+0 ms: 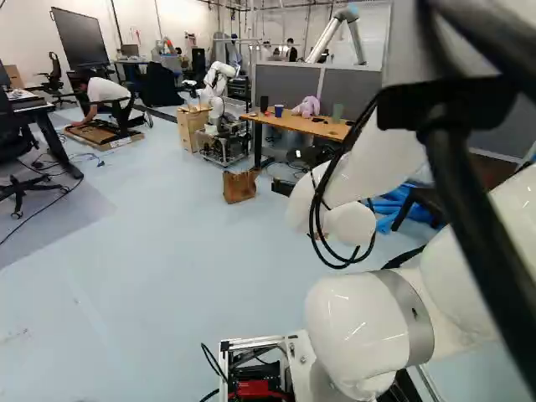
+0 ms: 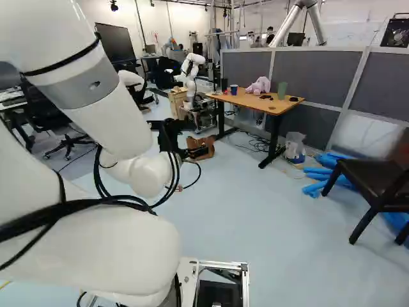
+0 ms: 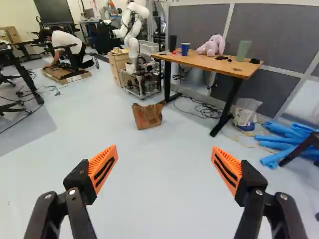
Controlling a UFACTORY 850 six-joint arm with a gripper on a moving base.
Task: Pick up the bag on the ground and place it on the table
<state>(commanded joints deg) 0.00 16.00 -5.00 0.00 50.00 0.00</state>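
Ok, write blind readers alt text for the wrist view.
The open gripper faces a brown bag on the floor ahead; beyond it, a wooden-topped table holds a pink stuffed toy and a blue cup, with another robot nearby.

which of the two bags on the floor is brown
The brown bag stands ahead of the open end effector; the clear plastic bag sits between table leg and blue tubes.
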